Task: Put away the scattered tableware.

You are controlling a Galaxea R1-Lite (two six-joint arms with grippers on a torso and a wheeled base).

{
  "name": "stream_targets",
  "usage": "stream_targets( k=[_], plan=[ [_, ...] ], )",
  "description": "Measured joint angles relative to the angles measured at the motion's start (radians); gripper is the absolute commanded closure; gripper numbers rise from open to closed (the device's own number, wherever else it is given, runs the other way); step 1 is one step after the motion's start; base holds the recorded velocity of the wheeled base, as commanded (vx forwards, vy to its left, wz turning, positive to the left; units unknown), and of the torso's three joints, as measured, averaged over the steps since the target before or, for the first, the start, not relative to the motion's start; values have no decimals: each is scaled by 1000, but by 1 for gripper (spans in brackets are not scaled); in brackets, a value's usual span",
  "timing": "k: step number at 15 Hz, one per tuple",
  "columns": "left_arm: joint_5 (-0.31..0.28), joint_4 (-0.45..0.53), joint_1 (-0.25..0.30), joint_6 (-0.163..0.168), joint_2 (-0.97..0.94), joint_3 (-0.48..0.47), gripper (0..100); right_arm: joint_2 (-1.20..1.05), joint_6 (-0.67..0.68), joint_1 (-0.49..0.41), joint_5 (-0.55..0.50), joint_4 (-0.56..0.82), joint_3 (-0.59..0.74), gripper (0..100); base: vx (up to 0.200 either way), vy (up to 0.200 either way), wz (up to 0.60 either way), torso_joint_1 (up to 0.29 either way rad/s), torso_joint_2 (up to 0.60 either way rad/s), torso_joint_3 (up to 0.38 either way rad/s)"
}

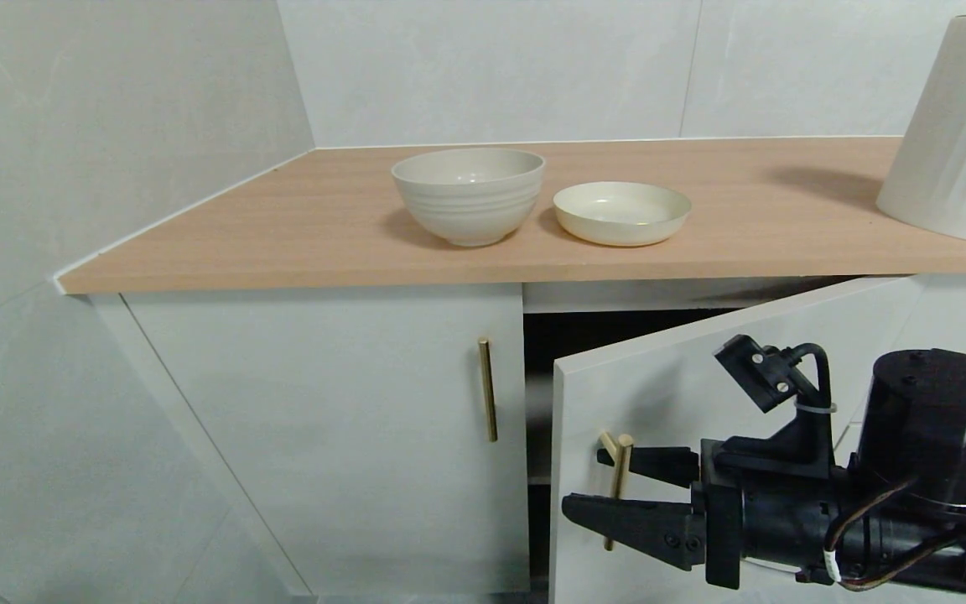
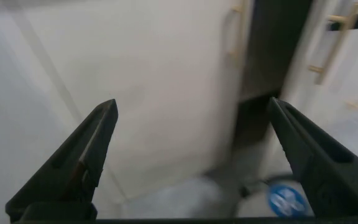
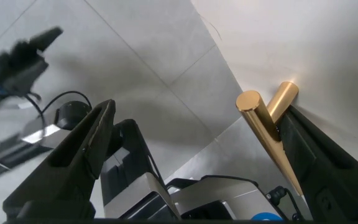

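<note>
Right gripper (image 1: 592, 484) is closest, with the arm lying roughly level beside the cabinet door (image 1: 659, 377). Its jaws are spread either side of the brass handle (image 1: 617, 485), I'd guess to hook the half-open door wider. Bowl (image 1: 468, 195) and shallow dish (image 1: 621, 212) wait on the countertop (image 1: 282, 235) above that door. Left gripper (image 2: 192, 106) faces the door, spread wide too.

bright even light; soft shadows beside bowl (image 1: 468, 195)
</note>
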Motion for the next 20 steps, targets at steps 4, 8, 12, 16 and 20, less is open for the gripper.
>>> stream_targets(
  k=[4,8,12,16,20],
  plan=[
    [-154,-39,-9,-5,342,-124,0,0,-1,0,1,0,0,0,0,0,0,0,0,0],
    [-216,-174,-73,-27,680,-194,0,-1,-1,0,1,-1,0,0,0,0,0,0,0,0],
    [-226,-252,-192,-157,859,-193,0,1,-1,0,1,-2,0,0,0,0,0,0,0,0],
    [-226,-261,-250,-180,903,-192,100,1,-1,-1,1,-2,0,0,0,0,0,0,0,0],
    [-226,-263,-264,-194,920,-202,100,3,-1,-1,0,-3,0,0,0,0,0,0,0,0]
  ],
)
